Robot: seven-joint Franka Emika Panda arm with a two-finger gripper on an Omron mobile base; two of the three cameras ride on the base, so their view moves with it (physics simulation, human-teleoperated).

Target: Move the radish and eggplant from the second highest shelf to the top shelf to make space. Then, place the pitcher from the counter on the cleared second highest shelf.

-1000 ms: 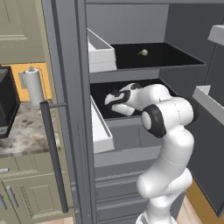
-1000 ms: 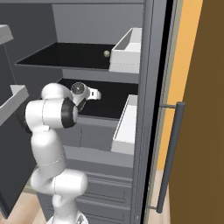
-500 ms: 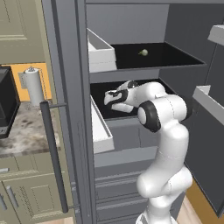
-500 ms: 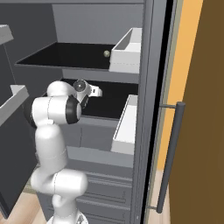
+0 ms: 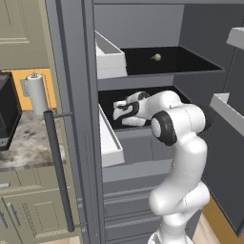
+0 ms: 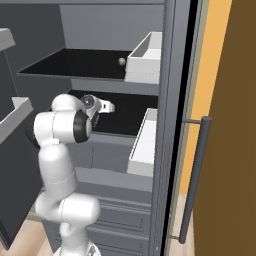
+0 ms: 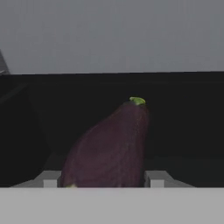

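Observation:
In the hand view the dark purple eggplant (image 7: pixel 109 148), green tip pointing away, fills the gap between my gripper's (image 7: pixel 103 179) two fingertips, which are shut on it. The hand (image 5: pixel 118 110) reaches in over the black second highest shelf (image 5: pixel 106 97), also seen from the right (image 6: pixel 131 114). The small pale radish (image 5: pixel 156 57) lies on the top shelf (image 5: pixel 195 61), toward its back; from the right the radish (image 6: pixel 121 61) sits near the white bin. The pitcher is out of view. The speckled counter (image 5: pixel 26 143) is at the left.
White door bins (image 5: pixel 109 59) (image 5: pixel 109 140) hang on the open left door beside both shelves, with its long dark handle (image 5: pixel 57 167). A paper towel roll (image 5: pixel 35 93) and a black appliance (image 5: pixel 7 114) stand on the counter. The other door carries bins (image 6: pixel 12 107).
The hand has pushed a little further into the second highest shelf and the fingers have closed in on the eggplant. The radish has not moved.

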